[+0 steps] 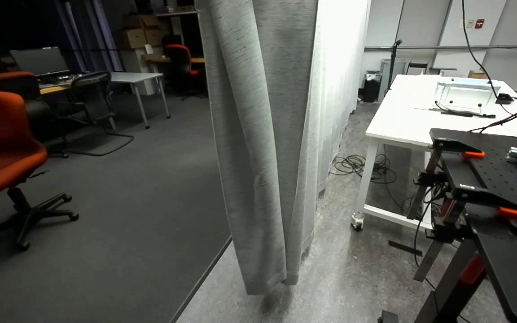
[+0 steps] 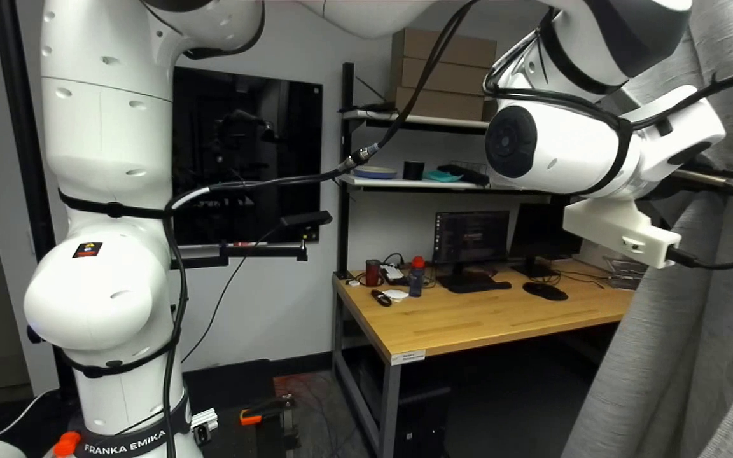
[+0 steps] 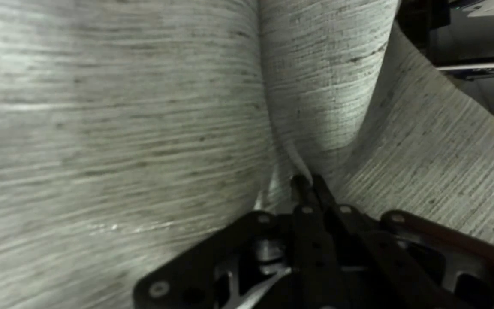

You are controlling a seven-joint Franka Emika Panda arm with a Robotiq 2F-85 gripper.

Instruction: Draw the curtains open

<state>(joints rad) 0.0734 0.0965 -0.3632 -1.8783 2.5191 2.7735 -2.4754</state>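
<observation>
The pale grey-white curtains (image 1: pixel 290 134) hang to the floor in long vertical folds in an exterior view, with their free edge toward the dark office area. They also fill the right side of an exterior view (image 2: pixel 716 331) and most of the wrist view (image 3: pixel 165 128). In the wrist view my gripper (image 3: pixel 309 180) has its black fingertips together with a thin fold of the fabric pinched between them. The cloth bunches and curves around the fingers. In an exterior view the gripper is mostly hidden behind the white wrist and camera mount, up against the curtains.
A white table (image 1: pixel 411 103) and a black robot table with orange-tipped clamps (image 1: pixel 496 197) stand beside the curtains. Cables (image 1: pixel 361 166) lie on the floor. An orange chair (image 1: pixel 2 139) is beyond. A wooden desk (image 2: pixel 462 324) with monitors stands behind the arm.
</observation>
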